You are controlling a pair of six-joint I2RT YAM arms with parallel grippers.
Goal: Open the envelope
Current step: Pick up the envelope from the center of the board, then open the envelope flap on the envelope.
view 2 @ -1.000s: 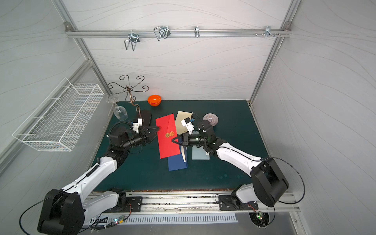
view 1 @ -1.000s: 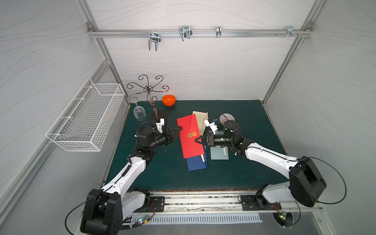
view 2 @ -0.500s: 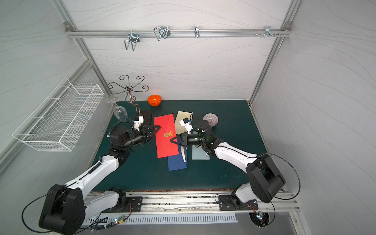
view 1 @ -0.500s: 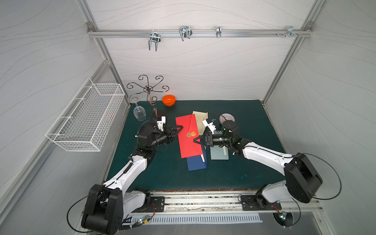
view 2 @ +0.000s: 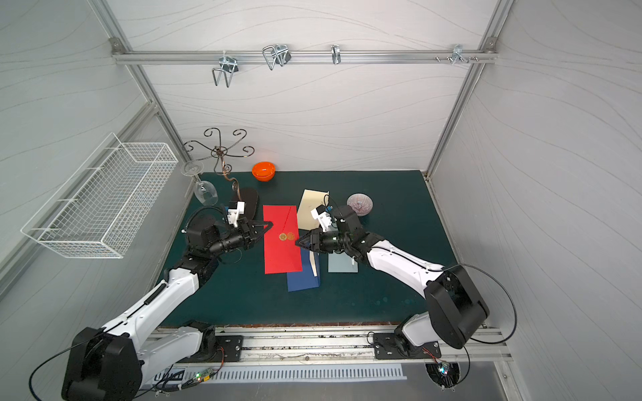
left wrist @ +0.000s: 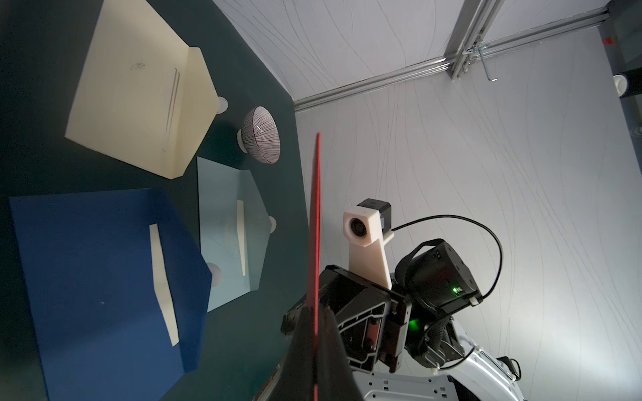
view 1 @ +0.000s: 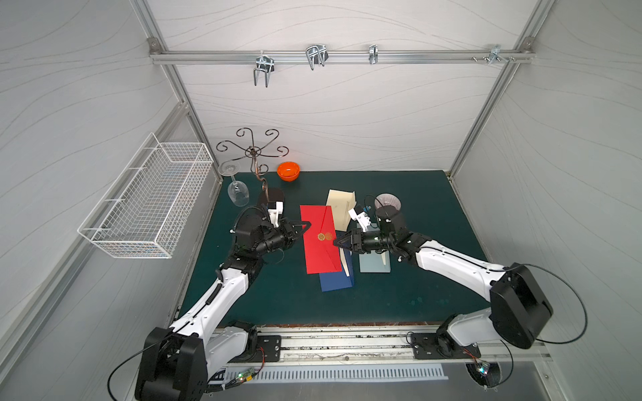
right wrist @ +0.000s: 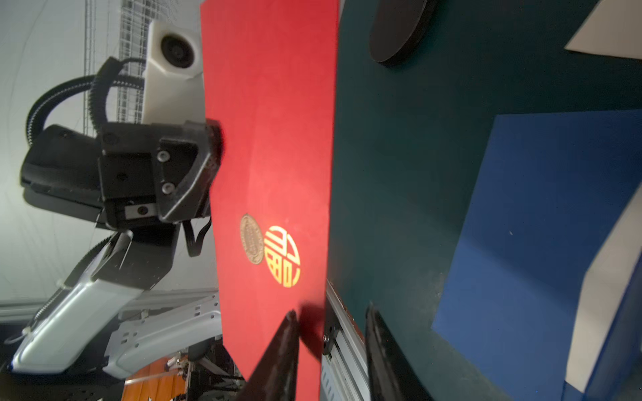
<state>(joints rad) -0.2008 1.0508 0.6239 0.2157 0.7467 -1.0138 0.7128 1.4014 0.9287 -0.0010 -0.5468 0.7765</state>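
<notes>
A red envelope [view 1: 321, 251] with a gold seal [view 1: 324, 236] is held up off the green mat, its flap still down. It also shows in a top view as the envelope [view 2: 282, 250]. My left gripper [view 1: 307, 227] is shut on its left edge. In the left wrist view the envelope [left wrist: 315, 225] is seen edge-on, pinched between the jaws of that gripper [left wrist: 317, 312]. My right gripper [view 1: 336, 242] stands open at the right edge. In the right wrist view that gripper [right wrist: 330, 310] straddles the edge of the envelope [right wrist: 271, 139] without clamping it.
On the mat below lie a dark blue envelope [view 1: 335, 283], a light blue envelope [view 1: 373, 265] and a cream envelope [view 1: 342, 206], all with open flaps. A striped bowl [view 1: 387, 200], an orange bowl [view 1: 288, 170], a wine glass [view 1: 238, 194] and a wire basket [view 1: 149, 205] stand around.
The left gripper has shut on the envelope's left edge. The right gripper has opened and let go of the right edge. The envelope has shifted slightly left.
</notes>
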